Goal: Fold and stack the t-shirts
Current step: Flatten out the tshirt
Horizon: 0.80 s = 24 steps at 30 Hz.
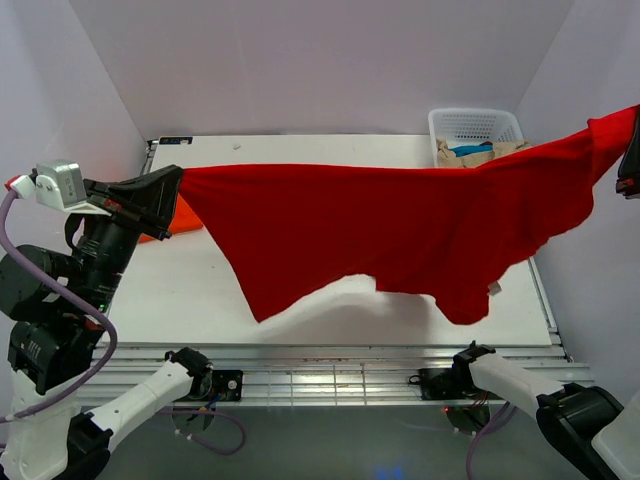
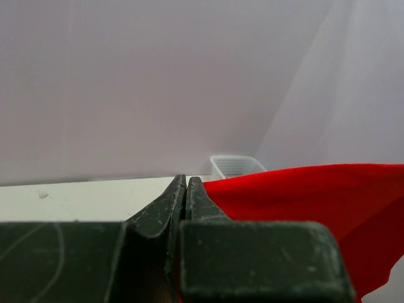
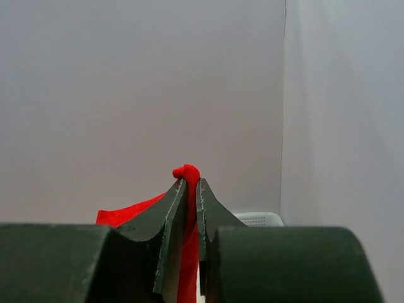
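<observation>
The large red t-shirt [image 1: 400, 230] hangs stretched in the air above the table [image 1: 180, 290], held by two corners. My left gripper [image 1: 176, 178] is shut on its left corner; in the left wrist view the jaws [image 2: 187, 180] are pressed together with red cloth [image 2: 303, 196] running off to the right. At the right edge of the top view, my right gripper [image 1: 629, 150] is shut on the raised far corner. A red bunch [image 3: 188, 172] pokes out between its fingertips [image 3: 192, 182]. A sliver of the orange t-shirt [image 1: 186, 216] lies on the table behind the left gripper, mostly hidden.
A white lattice basket [image 1: 476, 126] with tan and blue items stands at the table's back right corner; it also shows as the basket [image 2: 237, 165] and the basket rim [image 3: 259, 219] in the wrist views. White walls close in on three sides.
</observation>
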Tool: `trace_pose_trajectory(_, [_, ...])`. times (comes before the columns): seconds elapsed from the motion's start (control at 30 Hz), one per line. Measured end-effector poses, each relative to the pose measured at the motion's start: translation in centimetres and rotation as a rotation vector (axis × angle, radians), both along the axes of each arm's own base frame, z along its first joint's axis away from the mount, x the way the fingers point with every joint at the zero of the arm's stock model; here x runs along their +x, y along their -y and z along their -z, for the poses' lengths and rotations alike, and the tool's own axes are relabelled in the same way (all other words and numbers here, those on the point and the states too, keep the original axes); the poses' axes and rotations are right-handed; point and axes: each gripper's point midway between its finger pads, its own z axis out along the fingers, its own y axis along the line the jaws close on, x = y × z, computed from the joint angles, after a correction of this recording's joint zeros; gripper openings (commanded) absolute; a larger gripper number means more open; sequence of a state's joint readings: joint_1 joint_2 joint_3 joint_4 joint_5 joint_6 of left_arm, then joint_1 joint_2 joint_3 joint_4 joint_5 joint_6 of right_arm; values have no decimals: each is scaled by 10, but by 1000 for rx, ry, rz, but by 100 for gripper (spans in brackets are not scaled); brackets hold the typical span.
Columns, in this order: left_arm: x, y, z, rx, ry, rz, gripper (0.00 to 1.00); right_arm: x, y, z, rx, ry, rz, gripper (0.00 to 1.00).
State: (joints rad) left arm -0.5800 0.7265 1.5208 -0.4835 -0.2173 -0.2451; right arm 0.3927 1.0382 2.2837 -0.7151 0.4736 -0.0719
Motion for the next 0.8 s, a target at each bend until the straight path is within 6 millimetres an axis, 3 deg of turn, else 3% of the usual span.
trace_pose_trajectory(0.17, [-17,2,-5,4,-14,63,4,-7,-1,2,-8,10,-17,15])
trace_pose_trajectory(0.3, [-25,-2,-15,-15,6,68,4,1,-4,3,-22,1,-13,15])
trace_pose_trajectory(0.4, [-19,-4,-12,-19,-1,42,4,13,-6,3,-24,1,0,14])
trace_pose_trajectory(0.57, [19,9,15,29,-77,-15,0,61,-21,21,-60,-68,31,14])
trace_pose_trajectory(0.63, [36,14,27,55,-99,-43,0,90,-32,27,-77,-104,37,13])
trace_pose_trajectory(0.8, [59,17,37,99,-126,-100,0,144,-54,53,-115,-199,34,13])
